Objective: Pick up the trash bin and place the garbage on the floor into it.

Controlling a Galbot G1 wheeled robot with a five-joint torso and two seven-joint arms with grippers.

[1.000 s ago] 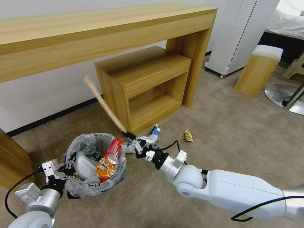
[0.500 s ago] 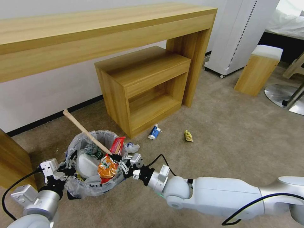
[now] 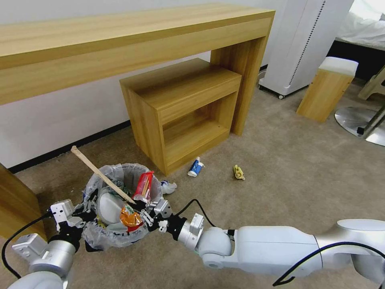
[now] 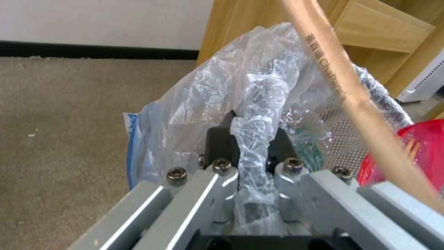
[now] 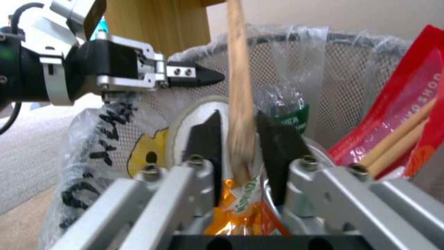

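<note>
The trash bin (image 3: 100, 237), a dark mesh bin lined with a clear bag, sits low at the left on the floor (image 3: 280, 176). My left gripper (image 3: 85, 208) (image 4: 249, 128) is shut on its bag-covered left rim. My right gripper (image 3: 138, 208) (image 5: 238, 116) hovers over the bin's right side, opening around the lower end of a wooden stick (image 3: 100, 173) (image 5: 238, 69) that slants up and left across the opening. Inside lie a white slipper (image 3: 105, 204), a red wrapper (image 3: 143, 184) and an orange snack bag (image 3: 129, 218). On the carpet lie a blue-white carton (image 3: 195, 166), a yellow wrapper (image 3: 239, 172) and a white scrap (image 3: 168, 186).
A long wooden desk (image 3: 132, 40) runs along the wall with a small open cabinet (image 3: 184, 108) under it, close behind the bin. A wooden panel (image 3: 16, 200) stands at the far left. A white appliance (image 3: 298, 44), a padded stool (image 3: 327, 88) and a chair base (image 3: 361, 120) stand at the right.
My right gripper carried the wooden stick from beside the carton leftward and nearer, to above the bin. The stick now leans lower across the opening. The left gripper kept its hold.
</note>
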